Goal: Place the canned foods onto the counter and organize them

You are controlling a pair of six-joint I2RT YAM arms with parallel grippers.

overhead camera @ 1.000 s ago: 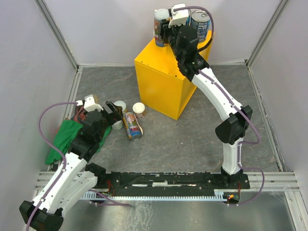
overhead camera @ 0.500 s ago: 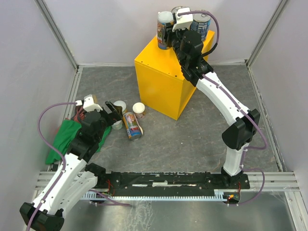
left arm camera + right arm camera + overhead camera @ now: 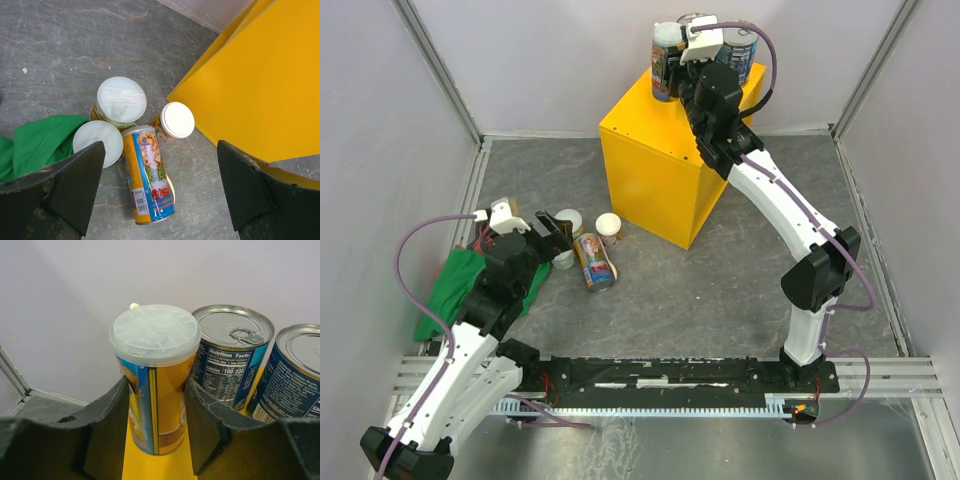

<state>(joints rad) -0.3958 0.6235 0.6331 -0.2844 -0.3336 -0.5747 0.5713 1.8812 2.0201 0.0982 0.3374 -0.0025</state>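
My right gripper (image 3: 156, 415) is shut on a tall slim can (image 3: 157, 390) with a clear plastic lid, which stands upright on the yellow counter (image 3: 655, 170). Two wide blue-labelled cans (image 3: 230, 360) (image 3: 295, 375) stand just to its right. On the floor, a second slim can (image 3: 147, 172) lies on its side. Three short pale-lidded cans (image 3: 121, 98) (image 3: 177, 120) (image 3: 98, 142) stand around its top end. My left gripper (image 3: 160, 187) hangs open above this group, touching nothing.
A green cloth (image 3: 40, 145) lies on the grey stone-patterned floor, touching the leftmost short can. The counter's side face (image 3: 260, 90) rises just right of the floor cans. Pale walls enclose the area on three sides.
My right gripper has shifted the tall can a little to the right on the counter, nearer the blue cans, and tightened on it. The left arm has barely moved.
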